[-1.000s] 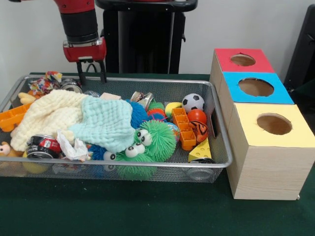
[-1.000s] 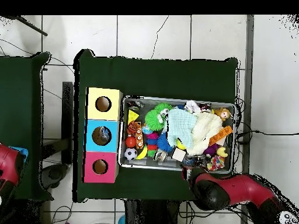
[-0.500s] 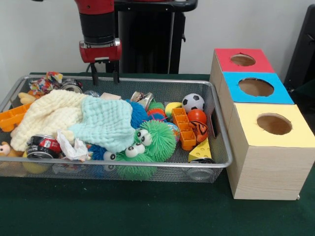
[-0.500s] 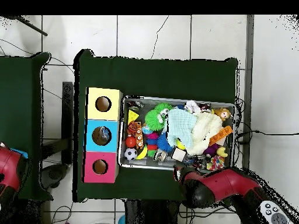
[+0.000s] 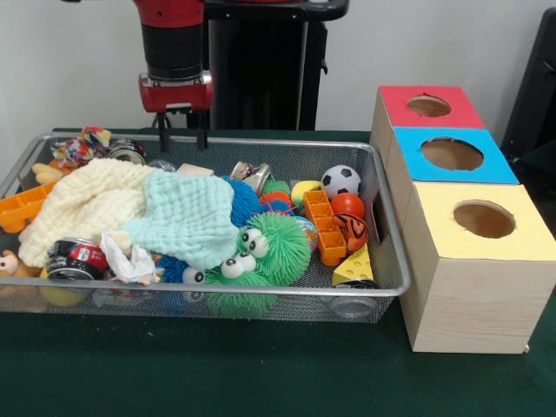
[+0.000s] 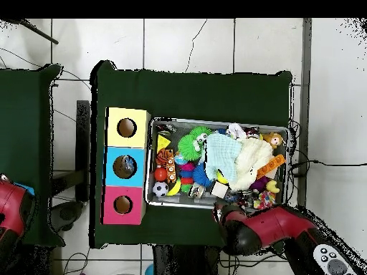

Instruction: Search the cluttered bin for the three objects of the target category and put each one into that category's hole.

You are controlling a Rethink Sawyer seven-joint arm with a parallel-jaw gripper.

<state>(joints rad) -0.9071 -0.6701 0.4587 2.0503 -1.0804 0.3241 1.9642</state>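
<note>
A red and black arm's gripper (image 5: pixel 179 137) hangs over the wire bin's (image 5: pixel 382 228) far rim, jaws open and empty. It has slid along that rim over the last second and now barely moves, likely settling on a pick. Something already lies in the box (image 5: pixel 452 217) with red, blue and yellow round holes. The target category is unclear (possibly balls): a glossy soccer ball (image 5: pixel 340 181) sits at the box end. Soft waffle cloths (image 5: pixel 148 211) cover the middle beside a spiky green puffer (image 5: pixel 269 250).
</note>
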